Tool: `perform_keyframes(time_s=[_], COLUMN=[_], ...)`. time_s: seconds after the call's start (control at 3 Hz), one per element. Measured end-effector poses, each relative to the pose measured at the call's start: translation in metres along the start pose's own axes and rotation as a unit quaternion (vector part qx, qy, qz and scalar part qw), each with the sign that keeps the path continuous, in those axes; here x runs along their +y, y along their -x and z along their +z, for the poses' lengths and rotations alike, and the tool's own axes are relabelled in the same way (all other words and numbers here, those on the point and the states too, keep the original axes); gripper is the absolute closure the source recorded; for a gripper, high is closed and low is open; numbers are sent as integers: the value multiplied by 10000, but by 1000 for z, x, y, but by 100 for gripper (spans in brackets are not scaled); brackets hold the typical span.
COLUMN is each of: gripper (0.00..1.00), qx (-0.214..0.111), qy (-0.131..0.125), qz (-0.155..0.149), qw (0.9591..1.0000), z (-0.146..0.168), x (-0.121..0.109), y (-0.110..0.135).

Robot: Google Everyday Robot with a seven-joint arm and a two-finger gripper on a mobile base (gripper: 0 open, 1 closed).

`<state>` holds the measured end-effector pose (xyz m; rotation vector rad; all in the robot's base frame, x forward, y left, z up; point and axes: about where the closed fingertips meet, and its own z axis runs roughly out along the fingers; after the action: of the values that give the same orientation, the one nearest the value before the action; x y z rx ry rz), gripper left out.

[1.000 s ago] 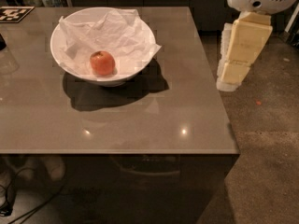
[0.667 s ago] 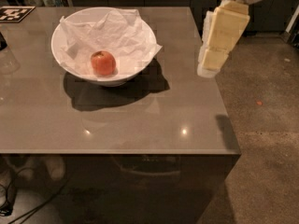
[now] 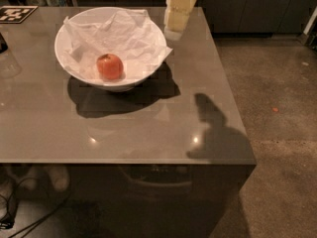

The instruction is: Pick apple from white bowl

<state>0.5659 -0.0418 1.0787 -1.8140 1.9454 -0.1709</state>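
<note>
The apple [image 3: 110, 66], small, round and reddish-orange, lies inside the white bowl [image 3: 74, 71], toward its front, on crumpled white paper. The bowl stands on the far left part of a grey-brown table [image 3: 148, 128]. My gripper [image 3: 179, 11], a pale yellowish block shape, hangs from the top edge of the view, just right of the bowl's rim and above the table. It holds nothing that I can see. Its upper part is out of view.
A black-and-white marker tag [image 3: 14, 14] lies at the table's far left corner. The table's right edge runs along a speckled floor [image 3: 277, 108]. Dark cabinets [image 3: 247, 6] stand behind. Cables [image 3: 15, 212] lie on the floor under the table at left.
My gripper has moved left and farther back, from beyond the table's right edge to just beside the bowl's right rim. Its shadow now falls on the table's front right. The apple and bowl have not moved.
</note>
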Motion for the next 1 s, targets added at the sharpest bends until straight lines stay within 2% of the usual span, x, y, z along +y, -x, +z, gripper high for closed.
perform_keyframes(time_s=[0.33,0.67,1.0], gripper=[0,0,0], qx=[-63,-183,-465], qy=[219,74,226], qz=[-472,-481,-504], qw=[9986,9986,9974], z=[30,31,55], x=[-10,-17,-28], y=[33,41,60])
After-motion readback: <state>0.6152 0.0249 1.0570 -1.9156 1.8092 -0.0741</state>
